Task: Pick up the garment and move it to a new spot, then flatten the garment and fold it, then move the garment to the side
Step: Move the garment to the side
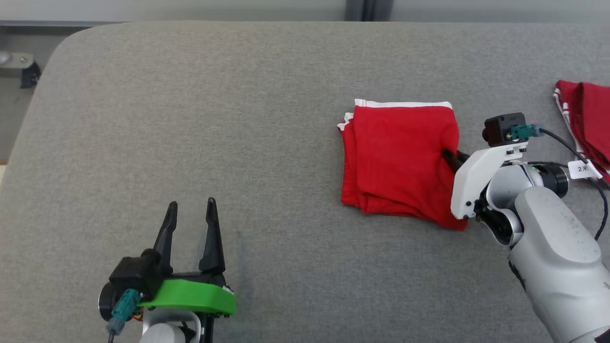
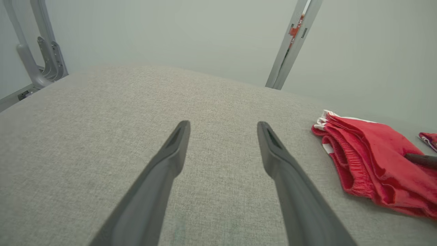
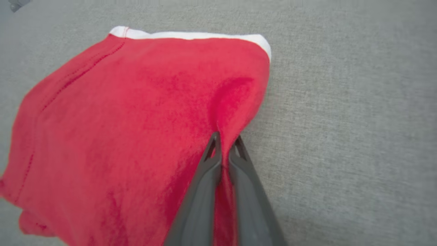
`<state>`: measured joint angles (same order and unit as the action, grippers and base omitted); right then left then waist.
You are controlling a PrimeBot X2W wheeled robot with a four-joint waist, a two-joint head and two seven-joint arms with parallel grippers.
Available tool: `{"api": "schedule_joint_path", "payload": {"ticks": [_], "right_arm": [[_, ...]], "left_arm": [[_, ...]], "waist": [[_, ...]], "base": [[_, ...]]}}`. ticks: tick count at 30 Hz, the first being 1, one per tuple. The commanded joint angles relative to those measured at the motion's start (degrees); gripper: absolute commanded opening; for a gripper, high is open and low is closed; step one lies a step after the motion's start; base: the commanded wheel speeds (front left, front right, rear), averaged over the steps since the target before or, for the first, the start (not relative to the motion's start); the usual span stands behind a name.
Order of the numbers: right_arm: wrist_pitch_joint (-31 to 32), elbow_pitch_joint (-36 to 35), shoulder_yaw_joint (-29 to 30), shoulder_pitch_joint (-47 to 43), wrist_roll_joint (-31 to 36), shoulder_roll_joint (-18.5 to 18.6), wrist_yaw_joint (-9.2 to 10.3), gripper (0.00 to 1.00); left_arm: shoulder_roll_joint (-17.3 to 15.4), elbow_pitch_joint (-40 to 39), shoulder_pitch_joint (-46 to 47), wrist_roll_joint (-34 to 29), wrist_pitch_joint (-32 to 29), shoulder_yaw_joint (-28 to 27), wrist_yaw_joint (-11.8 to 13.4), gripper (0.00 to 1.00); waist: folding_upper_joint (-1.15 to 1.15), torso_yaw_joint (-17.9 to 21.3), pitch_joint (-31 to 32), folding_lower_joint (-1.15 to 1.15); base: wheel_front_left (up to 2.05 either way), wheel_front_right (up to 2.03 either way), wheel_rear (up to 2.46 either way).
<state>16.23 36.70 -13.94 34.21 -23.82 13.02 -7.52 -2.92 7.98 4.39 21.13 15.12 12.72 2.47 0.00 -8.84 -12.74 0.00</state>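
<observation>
The garment [image 1: 398, 159] is a folded red piece with white trim, lying right of centre on the grey cushioned surface [image 1: 238, 143]. My right gripper [image 1: 450, 158] is at its right edge, shut on a pinched ridge of the red cloth. In the right wrist view the two dark fingers [image 3: 205, 177] meet on that fold, with the garment [image 3: 129, 130] spreading up and left from my right gripper [image 3: 225, 140]. My left gripper [image 1: 190, 209] stands open over bare cushion at the lower left, far from the garment [image 2: 372, 160]; between the spread fingers of my left gripper [image 2: 223, 128] there is nothing.
A second red garment with white stripes [image 1: 588, 119] lies at the right edge of the surface. A black cable with a white tag [image 1: 584, 169] trails from my right wrist. A metal frame [image 2: 37, 51] and an upright post [image 2: 290, 44] stand behind the cushion.
</observation>
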Motion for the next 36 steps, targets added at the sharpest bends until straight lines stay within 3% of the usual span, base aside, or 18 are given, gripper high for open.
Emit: {"api": "schedule_joint_path", "payload": {"ticks": [1, 9, 17, 22, 29, 36], "right_arm": [[-0.6, -0.9, -0.7, 0.7, 0.3, 0.9, 0.08, 0.00], [-2.3, -5.6, -2.2, 0.5, -0.6, 3.8, 0.08, 0.00], [-3.4, -9.5, -2.4, -0.4, -0.7, 2.4, 0.08, 0.00], [-4.0, -9.6, -2.0, -0.4, -0.1, 1.2, 0.08, 0.00], [-5.6, -8.9, -1.1, 1.8, 2.1, 2.0, 0.08, 0.00], [-3.4, -10.8, -2.3, 4.8, 4.8, 6.1, 0.08, 0.00]], "left_arm": [[0.0, -0.4, 1.4, -0.1, 0.0, 0.0, -0.1, 1.00], [-0.9, -1.2, 3.3, -1.7, -0.1, 0.7, -0.4, 1.00], [-1.9, -1.8, 5.2, -2.6, -1.3, 1.6, -0.7, 1.00], [-2.3, -2.1, 5.6, -2.7, -1.6, 2.1, -0.6, 1.00], [-2.2, -2.4, 4.8, -2.3, -1.6, 2.9, -0.4, 1.00], [-1.7, -1.9, 3.2, -1.4, -1.1, 3.4, -0.1, 1.00]], "waist": [[0.00, 5.6, -1.6, 0.00], [0.00, 16.6, -4.4, 0.00], [0.00, 23.4, -7.0, 0.00], [0.00, 23.9, -7.3, 0.00], [0.00, 21.8, -6.0, 0.00], [0.00, 18.7, -3.3, 0.00]], "base": [[0.00, 0.00, 0.00], [0.00, 0.00, 0.00], [0.00, 0.00, 0.00], [0.00, 0.00, 0.00], [0.00, 0.00, 0.00], [0.00, 0.00, 0.00]]}}
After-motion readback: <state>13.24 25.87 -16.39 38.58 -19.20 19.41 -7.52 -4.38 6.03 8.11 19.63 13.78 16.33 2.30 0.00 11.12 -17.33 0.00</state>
